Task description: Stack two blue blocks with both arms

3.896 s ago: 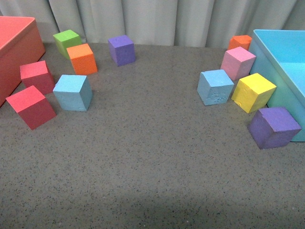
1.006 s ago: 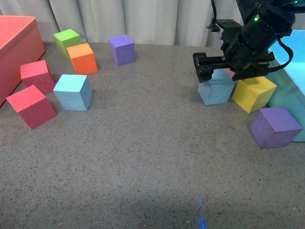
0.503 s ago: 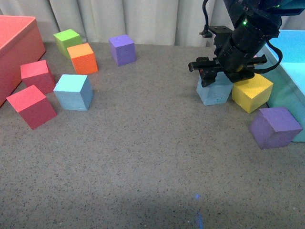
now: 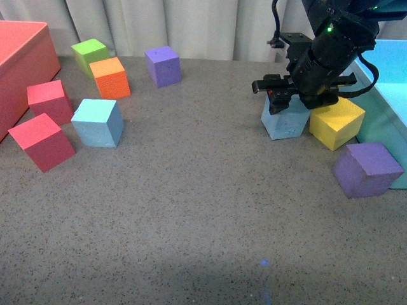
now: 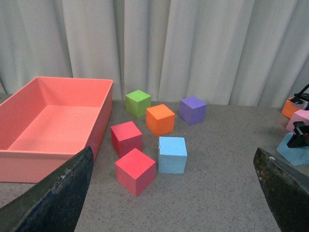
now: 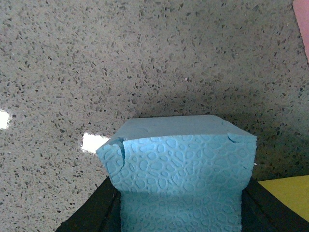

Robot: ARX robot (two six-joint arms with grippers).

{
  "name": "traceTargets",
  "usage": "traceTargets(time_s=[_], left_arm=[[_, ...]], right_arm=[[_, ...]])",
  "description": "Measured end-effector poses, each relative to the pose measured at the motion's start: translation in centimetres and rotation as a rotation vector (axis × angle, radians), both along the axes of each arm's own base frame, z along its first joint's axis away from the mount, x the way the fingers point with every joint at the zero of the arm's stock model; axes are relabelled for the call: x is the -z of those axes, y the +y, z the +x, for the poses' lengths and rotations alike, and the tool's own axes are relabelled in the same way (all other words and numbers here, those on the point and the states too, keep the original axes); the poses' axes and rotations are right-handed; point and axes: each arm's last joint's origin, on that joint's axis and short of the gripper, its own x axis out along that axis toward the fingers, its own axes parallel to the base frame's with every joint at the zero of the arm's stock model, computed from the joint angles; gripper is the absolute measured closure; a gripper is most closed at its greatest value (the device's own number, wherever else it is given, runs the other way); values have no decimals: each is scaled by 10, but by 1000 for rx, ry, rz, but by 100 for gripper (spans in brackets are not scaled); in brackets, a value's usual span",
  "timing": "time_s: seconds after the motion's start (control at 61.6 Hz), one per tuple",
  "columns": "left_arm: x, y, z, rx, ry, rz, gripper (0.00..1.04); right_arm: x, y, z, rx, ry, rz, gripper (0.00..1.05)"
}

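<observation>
Right tool [image 4: 291,101]: clamped on scuffed sky-blue foam cube [image 4: 285,122], right side of grey speckled counter [image 4: 203,216], just beside yellow foam cube [image 4: 337,122]. Left tool [image 5: 172,159]: jaws spread wide. Smooth sky-blue foam cube [image 4: 97,122]: left side.

Scuffed sky-blue block [image 4: 284,122] sits far right, clamped by the right gripper [image 4: 289,100]; smooth sky-blue block [image 4: 96,122] rests upright, left.

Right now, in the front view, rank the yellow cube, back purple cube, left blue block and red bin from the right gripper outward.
1. yellow cube, beside the right gripper.
2. back purple cube, by the curtain.
3. left blue block, left side.
4. red bin, far left.
</observation>
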Motion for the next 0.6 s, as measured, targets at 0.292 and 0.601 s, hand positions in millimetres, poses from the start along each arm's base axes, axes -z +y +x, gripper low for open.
traceTargets(time_s=[0.292, 0.601], left_arm=[[0, 0, 0, 0, 0, 0, 7], [0, 0, 0, 0, 0, 0, 7]], right_arm=[[-22, 31, -5, -107, -32, 44, 58], [-28, 94, -12, -263, -30, 61, 59]])
